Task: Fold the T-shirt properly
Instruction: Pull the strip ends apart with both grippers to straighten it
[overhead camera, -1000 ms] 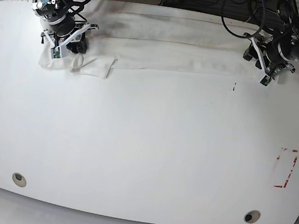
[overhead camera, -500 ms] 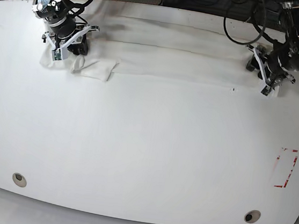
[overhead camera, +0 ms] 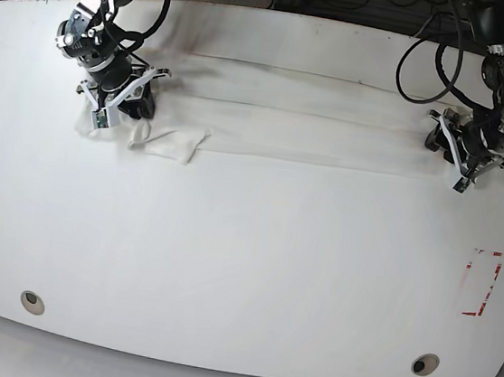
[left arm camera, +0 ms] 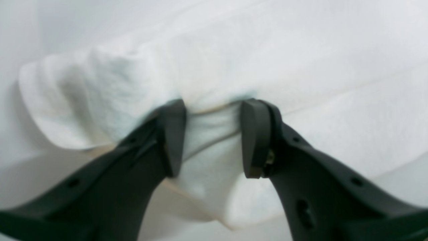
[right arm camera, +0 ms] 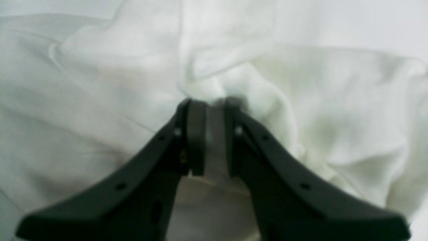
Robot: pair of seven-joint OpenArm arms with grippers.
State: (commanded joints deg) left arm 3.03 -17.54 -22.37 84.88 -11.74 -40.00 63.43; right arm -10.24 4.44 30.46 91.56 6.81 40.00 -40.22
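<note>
The T-shirt [overhead camera: 305, 126] lies as a long narrow band across the upper table [overhead camera: 244, 260]; right pincer [overhead camera: 116, 105], upper left, is clenched on cloth; left pincer [overhead camera: 468, 158], upper right, straddles a fold, jaws apart; crosswise folds seemingly remain.

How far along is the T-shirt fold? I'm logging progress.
About midway. Done: the white cotton T-shirt lies as a long band across the far side of the white tabletop. In hand: the right gripper pinches bunched cloth; the left gripper's fingers straddle the other end. Left: the crosswise folds and flattening the crumpled sleeve.
</note>
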